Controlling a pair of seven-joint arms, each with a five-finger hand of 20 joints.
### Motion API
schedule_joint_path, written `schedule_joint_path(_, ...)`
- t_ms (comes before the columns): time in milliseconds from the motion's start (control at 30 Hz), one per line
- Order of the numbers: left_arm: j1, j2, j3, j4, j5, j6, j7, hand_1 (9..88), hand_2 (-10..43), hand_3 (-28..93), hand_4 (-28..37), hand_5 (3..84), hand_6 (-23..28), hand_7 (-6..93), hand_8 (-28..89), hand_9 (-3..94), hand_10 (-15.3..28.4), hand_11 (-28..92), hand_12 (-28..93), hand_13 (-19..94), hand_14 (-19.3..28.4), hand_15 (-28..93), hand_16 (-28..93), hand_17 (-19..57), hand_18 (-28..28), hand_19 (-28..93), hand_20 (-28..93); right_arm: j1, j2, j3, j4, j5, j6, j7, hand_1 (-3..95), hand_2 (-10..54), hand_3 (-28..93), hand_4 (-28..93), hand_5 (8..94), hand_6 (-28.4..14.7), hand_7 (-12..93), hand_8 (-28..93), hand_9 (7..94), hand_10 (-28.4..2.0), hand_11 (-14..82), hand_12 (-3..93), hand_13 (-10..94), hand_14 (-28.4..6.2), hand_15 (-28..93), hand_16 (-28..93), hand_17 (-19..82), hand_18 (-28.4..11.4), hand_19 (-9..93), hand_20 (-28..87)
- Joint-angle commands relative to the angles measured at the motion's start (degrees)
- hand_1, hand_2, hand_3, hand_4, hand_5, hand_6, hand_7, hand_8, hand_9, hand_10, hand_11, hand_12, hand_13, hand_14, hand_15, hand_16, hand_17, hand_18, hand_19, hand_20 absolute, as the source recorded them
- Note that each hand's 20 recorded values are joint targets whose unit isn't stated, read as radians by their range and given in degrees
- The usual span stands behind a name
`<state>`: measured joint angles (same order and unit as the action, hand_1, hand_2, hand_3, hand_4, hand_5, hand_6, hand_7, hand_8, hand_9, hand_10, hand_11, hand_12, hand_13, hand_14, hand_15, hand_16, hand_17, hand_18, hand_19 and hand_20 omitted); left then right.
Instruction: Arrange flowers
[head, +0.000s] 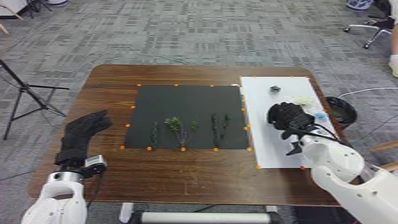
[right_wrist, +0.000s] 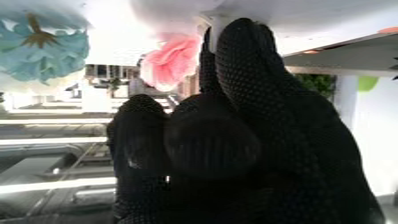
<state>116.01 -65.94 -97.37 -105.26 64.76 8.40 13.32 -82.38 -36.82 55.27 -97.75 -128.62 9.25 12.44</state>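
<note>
Pink flower (right_wrist: 171, 62) and blue flower (head: 320, 115) near the right hand (head: 289, 117)

Pink flower (right_wrist: 169, 62): partly behind right hand (head: 289, 117).
Blue flower (right_wrist: 43, 54): cut off in wrist view.
Chair (head: 384, 23): cut off, head view's upper right.

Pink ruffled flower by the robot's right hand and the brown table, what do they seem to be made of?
The pink ruffled flower looks like matte fabric, going by its thin, crinkled petals, though paper is possible. The brown rectangular table looks like wood or wood-look veneer, lightly glossy, judging by its streaky grain and soft reflections.
</note>
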Motion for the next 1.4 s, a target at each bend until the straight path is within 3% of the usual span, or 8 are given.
schedule_joint_path(33, 0.6, -0.14, -0.59, -0.47, -0.53, 0.45, 0.35, 25.4, 4.3, 68, -28.3, 53.3, 3.6, 14.1, -7, 52.7, 15.3, 23, 13, 43, 20.1, 27, 2, 7.2, 15.6, 22, 24, 1.1, 2.1, -3.2, 0.7, 0.9, 2.0, -2.6, 69.3, -9.5, 55, -12, 73.7, 1.9, 25, 9, 82.8, -8.6, 7.2, 38.4, 89, -0.2, 66, 32, 62, -12.7, 93, 65)
schedule_joint_path(133, 0.8, 0.7, -1.69, -0.46, -0.41, 0.42, 0.47, 25.4, 4.3, 68, -28.3, 53.3, 3.6, 14.1, -6, 52.7, 15.4, 23, 13, 43, 20.1, 27, 1, 7.3, 15.7, 22, 24, 3.8, 4.4, -4.1, -1.6, 2.3, 2.4, -3.0, 68.6, -9.5, 56, -12, 75.3, 1.8, 24, 9, 84.1, -8.3, 7.4, 38.3, 90, -0.3, 66, 33, 63, -12.8, 93, 66)
schedule_joint_path(367, 1.0, 3.48, -5.96, 0.19, -1.36, 2.69, 1.07, 24.5, 4.6, 67, -28.3, 53.4, 3.6, 14.1, -7, 52.7, 15.5, 23, 13, 43, 19.4, 23, 1, 9.2, 13.7, 15, 20, 19.8, 7.5, -12.4, -8.0, 10.5, 0.1, -4.5, 67.6, -9.5, 57, -12, 75.6, 1.8, 24, 9, 84.6, -8.1, 7.3, 38.6, 90, -0.3, 66, 33, 63, -13.0, 93, 66)
schedule_joint_path(500, 0.3, 4.38, -6.87, 1.5, -3.35, 4.64, 1.8, 19.6, 6.6, 67, -28.3, 53.7, 3.6, 13.8, -7, 52.8, 15.5, 22, 13, 41, 18.2, 19, 0, 9.1, 12.3, 11, 19, 31.5, 5.8, -21.0, -9.8, 14.8, -2.0, -6.2, 67.5, -9.5, 57, -12, 75.7, 1.7, 24, 9, 84.8, -8.4, 7.2, 38.6, 90, -0.2, 66, 33, 63, -12.9, 93, 66)
schedule_joint_path(633, 0.2, 4.35, -6.82, 2.4, -6.6, 5.79, 1.72, 18.0, 11.7, 60, -28.3, 53.9, 3.7, 12.3, -7, 53.1, 15.6, 21, 12, 39, 17.0, 15, 1, 9.1, 11.0, 8, 18, 42.1, 0.7, -30.4, -8.7, 18.6, -3.3, -8.2, 67.4, -9.5, 57, -12, 75.8, 1.7, 24, 9, 84.9, -8.4, 7.1, 38.7, 90, -0.1, 66, 34, 63, -12.7, 93, 66)
schedule_joint_path(833, -0.7, 3.82, -5.24, 4.21, -7.16, 6.61, 0.63, 20.5, 22.3, 50, -28.3, 54.4, 4.4, 10.2, -7, 53.5, 15.6, 19, 11, 38, 16.2, 13, 1, 8.6, 10.4, 7, 18, 44.1, -11.5, -33.8, -3.4, 18.8, -6.5, -10.7, 67.3, -9.5, 58, -12, 75.8, 1.6, 24, 9, 85.0, -8.4, 7.1, 38.7, 89, 0.0, 66, 34, 63, -12.7, 93, 66)
schedule_joint_path(967, -0.4, 3.48, -4.8, 4.27, -7.06, 7.13, 0.05, 23.3, 28.8, 46, -28.3, 55.0, 4.2, 10.3, -7, 54.5, 15.2, 19, 11, 38, 16.0, 12, 1, 8.5, 10.3, 7, 18, 42.0, -19.8, -33.4, 1.8, 18.2, -7.4, -10.7, 67.2, -9.5, 58, -12, 75.9, 1.6, 24, 9, 84.9, -8.4, 7.1, 38.9, 90, 0.0, 66, 34, 63, -12.7, 93, 66)
schedule_joint_path(1400, -1.8, 4.73, -3.82, 4.8, -7.54, 7.98, -0.39, 22.5, 30.4, 49, -28.3, 55.2, 4.0, 10.8, -7, 54.3, 15.3, 19, 11, 38, 15.9, 13, 1, 8.5, 10.1, 8, 19, 40.0, -33.4, -32.7, 8.7, 13.5, -15.0, -13.1, 67.2, -9.5, 58, -12, 75.7, 1.7, 24, 9, 85.0, -8.3, 7.0, 38.8, 90, 0.0, 66, 34, 63, -12.5, 93, 66)
